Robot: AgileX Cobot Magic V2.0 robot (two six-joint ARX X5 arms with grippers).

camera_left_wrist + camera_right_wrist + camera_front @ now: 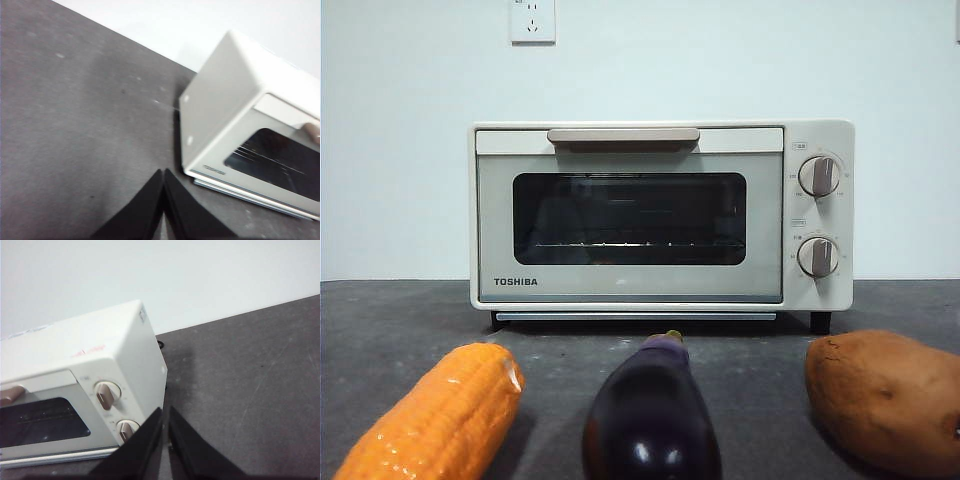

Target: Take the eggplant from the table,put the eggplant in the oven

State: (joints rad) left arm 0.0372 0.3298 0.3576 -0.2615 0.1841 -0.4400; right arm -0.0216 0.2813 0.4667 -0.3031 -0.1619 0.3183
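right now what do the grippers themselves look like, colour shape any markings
Both the left gripper and the right gripper show two plain matte black jaws, flat-sided and tapering to pointed tips. No markings, cables or labels are visible on them; the rest of each arm is out of view.

My left fingers [163,200] and my right fingers [165,440] look like matt black plastic, smooth and without shine. Under them the table [75,125] is a matt dark grey, faintly speckled and a little rough. Beyond my fingertips the oven [660,215] has a smooth cream shell with a soft sheen and a glossy dark glass door. The eggplant [653,415] is glossy dark purple, the corn cob [435,415] shiny and bumpy, the sweet potato [885,395] dull and rough.
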